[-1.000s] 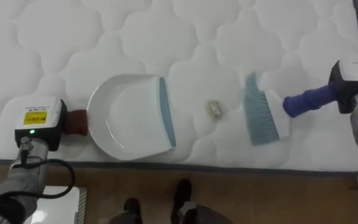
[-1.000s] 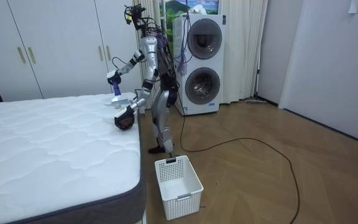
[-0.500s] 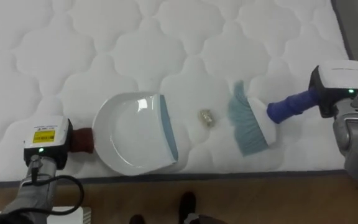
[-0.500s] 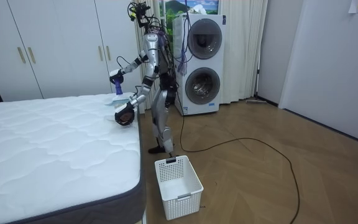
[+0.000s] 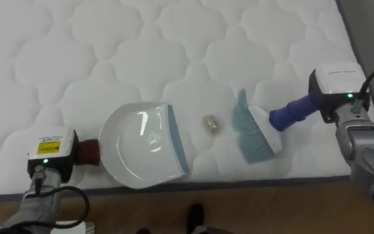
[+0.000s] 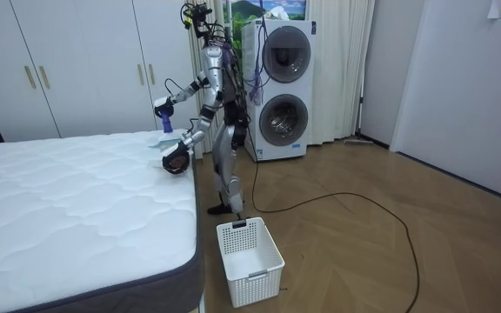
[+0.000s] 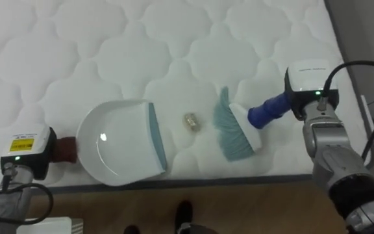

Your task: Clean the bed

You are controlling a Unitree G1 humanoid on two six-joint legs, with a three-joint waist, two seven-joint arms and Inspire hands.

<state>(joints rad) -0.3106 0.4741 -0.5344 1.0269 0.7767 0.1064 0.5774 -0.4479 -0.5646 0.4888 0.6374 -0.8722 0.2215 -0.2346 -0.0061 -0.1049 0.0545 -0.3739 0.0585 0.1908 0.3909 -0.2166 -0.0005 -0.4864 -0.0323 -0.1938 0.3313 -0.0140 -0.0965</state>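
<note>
**Bed**: white quilted mattress. The robot stands upright on the wooden floor at the bed's long edge, near a corner, with both arms out over the mattress.

**Item 1, dustpan**: white, with a blue-grey lip and a dark red handle. It lies flat on the mattress near the edge. The lip faces the robot's right.

**Item 2, scrap**: 1 small pale, crumpled bit lying on the mattress between the dustpan's lip and the brush's bristles. It touches neither.

**Item 3, brush**: blue-grey bristles, a white head and a blue handle. The bristles rest on the mattress just right of the scrap. The handle slants up to the right.

**Left robot hand**: sits at the end of the dustpan's handle, which runs in under it. It is clamped on the handle.

**Right robot hand**: sits at the end of the brush's handle, which runs in under it. It is likewise clamped on the handle.

**Surroundings:** a white basket stands on the floor beside the bed. 2 stacked washing machines stand behind the robot. White cupboards stand beyond the bed.
</note>
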